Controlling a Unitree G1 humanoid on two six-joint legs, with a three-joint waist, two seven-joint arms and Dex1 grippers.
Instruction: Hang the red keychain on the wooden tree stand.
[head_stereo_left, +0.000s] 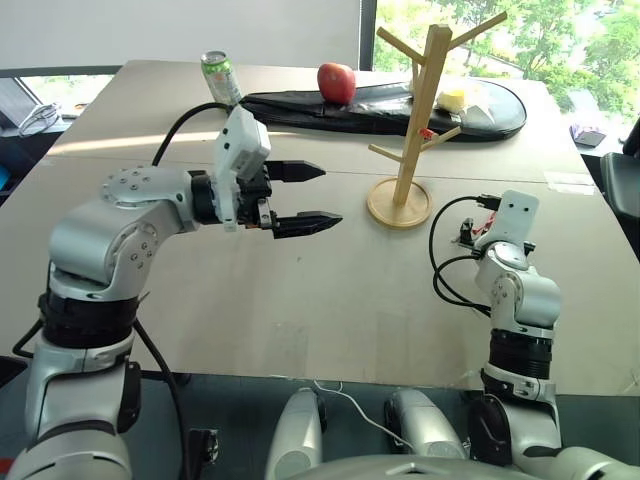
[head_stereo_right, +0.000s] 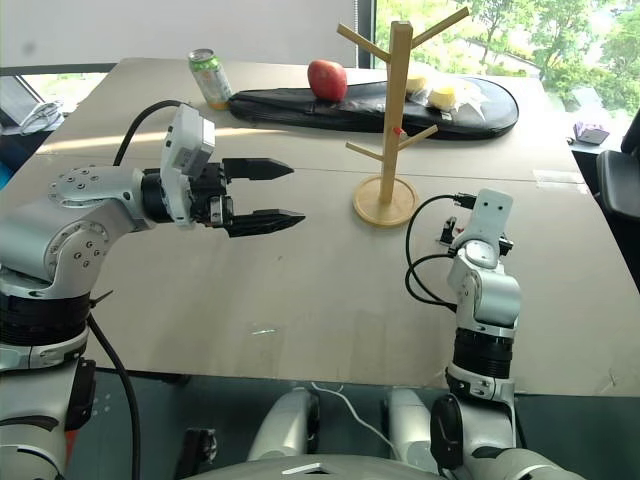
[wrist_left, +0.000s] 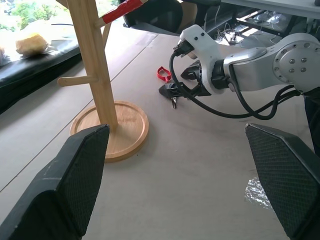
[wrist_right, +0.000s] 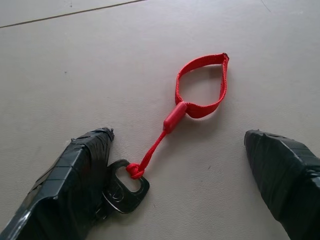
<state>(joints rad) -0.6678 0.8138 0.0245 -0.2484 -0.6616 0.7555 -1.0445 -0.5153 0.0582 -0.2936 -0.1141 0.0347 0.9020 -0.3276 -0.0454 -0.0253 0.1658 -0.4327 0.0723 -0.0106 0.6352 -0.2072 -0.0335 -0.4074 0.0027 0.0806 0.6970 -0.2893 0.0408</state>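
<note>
Right gripper (wrist_right: 185, 170), fingers wide, straddles the red keychain (wrist_right: 200, 92) lying on the table (head_stereo_left: 330, 290); left gripper (head_stereo_left: 318, 195) open wide beside the wooden tree stand (head_stereo_left: 425, 110)

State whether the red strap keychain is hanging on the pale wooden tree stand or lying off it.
Off it. The red strap keychain lies flat on the table, between the right gripper's open fingers, apart from the pale wooden tree stand.
</note>
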